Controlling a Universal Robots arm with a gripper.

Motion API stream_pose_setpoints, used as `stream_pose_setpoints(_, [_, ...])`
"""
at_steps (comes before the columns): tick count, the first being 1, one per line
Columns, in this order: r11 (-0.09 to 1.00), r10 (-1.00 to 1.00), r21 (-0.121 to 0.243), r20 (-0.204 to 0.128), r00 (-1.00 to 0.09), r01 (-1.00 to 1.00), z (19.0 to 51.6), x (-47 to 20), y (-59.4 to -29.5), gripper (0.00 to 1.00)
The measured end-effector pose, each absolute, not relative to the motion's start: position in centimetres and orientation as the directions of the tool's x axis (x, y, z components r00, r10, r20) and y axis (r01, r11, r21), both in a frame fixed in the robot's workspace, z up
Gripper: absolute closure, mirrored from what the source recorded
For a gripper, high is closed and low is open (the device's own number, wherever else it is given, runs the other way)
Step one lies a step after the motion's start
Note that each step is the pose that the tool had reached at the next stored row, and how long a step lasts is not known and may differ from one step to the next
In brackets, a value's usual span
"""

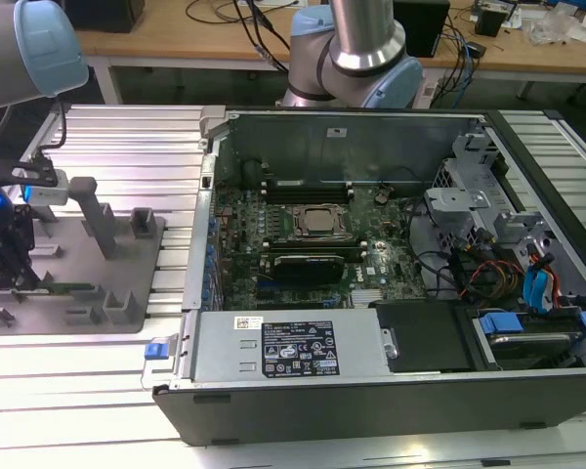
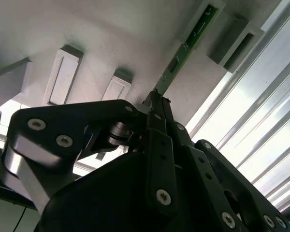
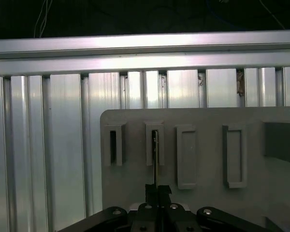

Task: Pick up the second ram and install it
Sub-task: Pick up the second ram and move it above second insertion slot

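The second ram [image 2: 183, 50] is a narrow green board strip lying across the grey fixture plate [image 1: 127, 269], and its far end rests in a grey slot block [image 2: 208, 7]. In the exterior view the second ram [image 1: 66, 287] shows as a thin green line at the exterior view's left. My gripper [image 2: 157, 99] has its black fingers closed on the strip's middle. The first wrist view shows the second ram [image 3: 155, 154] edge-on, running from a slot block down into the gripper [image 3: 158, 189]. In the exterior view the gripper [image 1: 21, 278] hangs low over the plate.
At the exterior view's right stands the open computer case [image 1: 371, 127], with the processor socket [image 1: 317, 223], a black card [image 1: 308, 264] and the power supply [image 1: 293, 347] inside. Grey posts [image 1: 103, 225] rise from the fixture plate. Ribbed aluminium table [image 3: 63, 145] surrounds the plate.
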State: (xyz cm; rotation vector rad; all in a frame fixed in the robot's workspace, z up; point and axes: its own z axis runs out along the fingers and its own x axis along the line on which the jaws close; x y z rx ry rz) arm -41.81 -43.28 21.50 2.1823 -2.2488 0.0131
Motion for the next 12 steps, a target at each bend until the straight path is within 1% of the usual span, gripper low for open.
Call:
stream_pose_setpoints(4, [0.024,-1.000,0.000,0.012,-0.024,-1.000,21.5,-41.7,-43.3,0.91])
stream_pose_setpoints(7, [0.024,-1.000,0.000,0.012,-0.024,-1.000,22.2,-41.7,-43.3,0.91])
stream_pose_setpoints(12, [0.024,-1.000,-0.001,0.015,-0.024,-1.000,24.5,-41.7,-43.3,0.91])
